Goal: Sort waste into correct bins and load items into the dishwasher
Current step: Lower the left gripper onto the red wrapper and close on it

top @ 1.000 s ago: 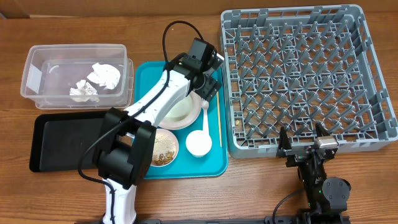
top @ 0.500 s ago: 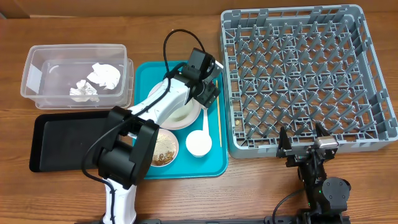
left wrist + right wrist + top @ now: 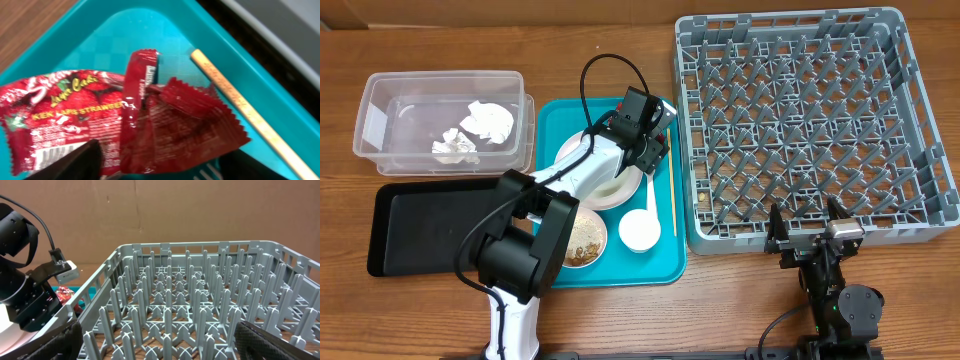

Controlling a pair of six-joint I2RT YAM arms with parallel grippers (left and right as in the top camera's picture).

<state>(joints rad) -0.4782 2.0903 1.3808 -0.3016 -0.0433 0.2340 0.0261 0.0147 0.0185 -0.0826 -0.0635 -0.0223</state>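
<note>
Red snack wrapper [image 3: 165, 125] lies crumpled on the teal tray [image 3: 125, 35], right beside the wooden stick [image 3: 240, 107]. Left gripper [image 3: 160, 162] hangs over it, jaws spread either side, not pinching it as far as I can tell. Right gripper [image 3: 805, 222] is wide apart by the grey dish rack [image 3: 730, 238].

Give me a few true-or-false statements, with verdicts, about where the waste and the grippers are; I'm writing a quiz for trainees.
1. The crumpled white paper napkins lie in the clear plastic rectangular tub. True.
2. The thin wooden stick lies in the large grey plastic dish rack. False: it lies on the teal serving tray.
3. The left gripper hangs over the shiny red snack wrapper. True.
4. The wrapper lies in the shallow black rectangular tray. False: it lies on the teal tray.
5. The right gripper is shut. False: its jaws stand wide open.
</note>
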